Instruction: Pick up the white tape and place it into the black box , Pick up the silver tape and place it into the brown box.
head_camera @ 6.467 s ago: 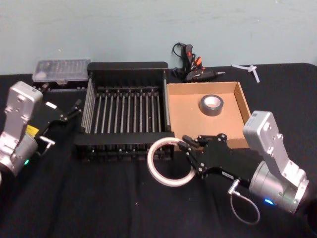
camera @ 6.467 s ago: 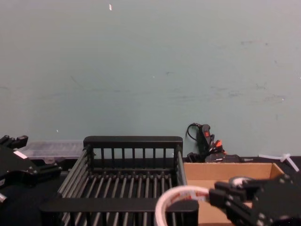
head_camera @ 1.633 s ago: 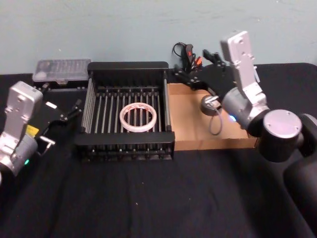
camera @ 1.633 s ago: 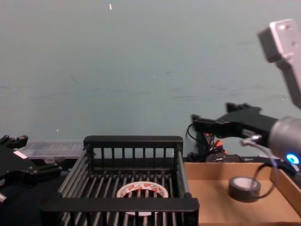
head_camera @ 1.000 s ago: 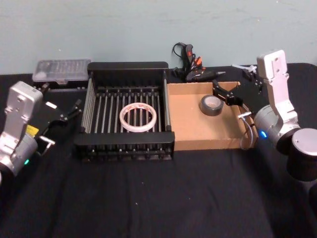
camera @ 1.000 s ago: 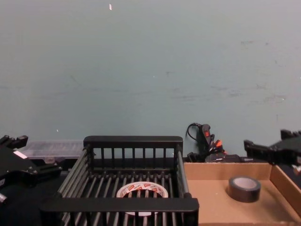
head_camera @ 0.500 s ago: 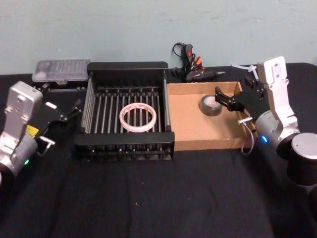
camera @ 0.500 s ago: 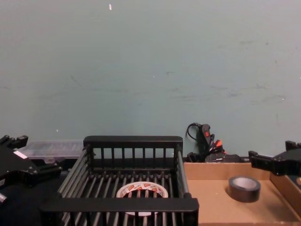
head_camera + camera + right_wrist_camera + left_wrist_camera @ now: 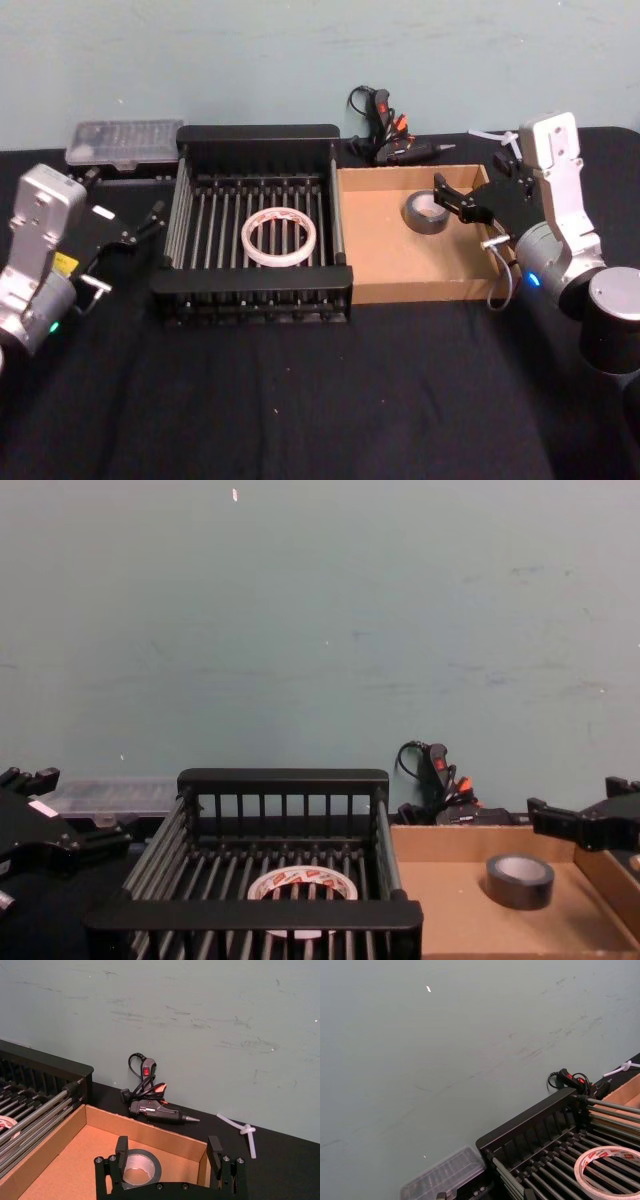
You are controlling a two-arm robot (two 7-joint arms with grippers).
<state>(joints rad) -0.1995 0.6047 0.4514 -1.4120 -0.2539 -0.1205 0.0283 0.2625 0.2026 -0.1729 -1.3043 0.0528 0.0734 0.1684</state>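
Note:
The white tape (image 9: 247, 240) (image 9: 335, 882) (image 9: 596, 1154) lies flat on the barred floor of the black box (image 9: 258, 133) (image 9: 280, 777). The silver tape (image 9: 425, 224) (image 9: 520, 882) (image 9: 150, 1160) sits in the far part of the brown box (image 9: 385, 255) (image 9: 455, 900). My right gripper (image 9: 443, 197) (image 9: 168, 1152) (image 9: 575, 815) hangs open just right of the silver tape, over the brown box, holding nothing; the roll lies by one finger, not between the two. To the left of the black box, my left gripper (image 9: 145, 222) rests open and empty.
A black glue gun (image 9: 390, 135) (image 9: 150, 1105) with its cord lies behind the boxes. A clear plastic case (image 9: 122, 140) (image 9: 445, 1177) stands at the back left, and a white plastic piece (image 9: 495, 137) lies at the back right. Black cloth covers the table's front.
The right gripper carried the white tape to the black box, let it go, then swung right. Over the last second it settled beside the silver tape. The left arm stayed still.

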